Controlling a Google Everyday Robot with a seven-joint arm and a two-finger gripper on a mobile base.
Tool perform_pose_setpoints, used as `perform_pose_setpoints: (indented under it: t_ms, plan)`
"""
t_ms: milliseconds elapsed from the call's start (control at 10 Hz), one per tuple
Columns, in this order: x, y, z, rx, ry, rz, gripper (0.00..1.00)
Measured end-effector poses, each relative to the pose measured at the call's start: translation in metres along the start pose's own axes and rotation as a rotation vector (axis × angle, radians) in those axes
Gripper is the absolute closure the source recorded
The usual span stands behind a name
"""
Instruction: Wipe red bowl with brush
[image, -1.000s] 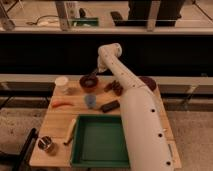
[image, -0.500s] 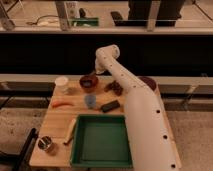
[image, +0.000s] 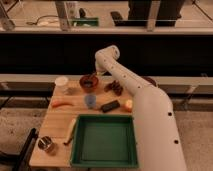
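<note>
Camera view: tool (image: 95, 73) is closed tight, hovering just over the small dark-red round bowl (image: 89, 82) near the wooden desk's (image: 55, 125) back edge. Can't make out the brush, so I'd guess wiping's underway, not done.

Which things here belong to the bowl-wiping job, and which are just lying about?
Job: red bowl; claw, shut, at the bowl's far rim; brush cannot be made out.
Lying about: white cup; blue cup; green tray; wooden-handled tool; metal can; black block.
</note>
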Motion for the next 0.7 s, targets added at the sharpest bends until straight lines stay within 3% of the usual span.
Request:
perform_pose_setpoints:
  t_ms: [300,700]
  plan:
    - [0.010,0.005,-0.008,0.003,0.032,0.016,1.00]
    - [0.020,-0.002,-0.004,-0.004,0.050,0.010,1.00]
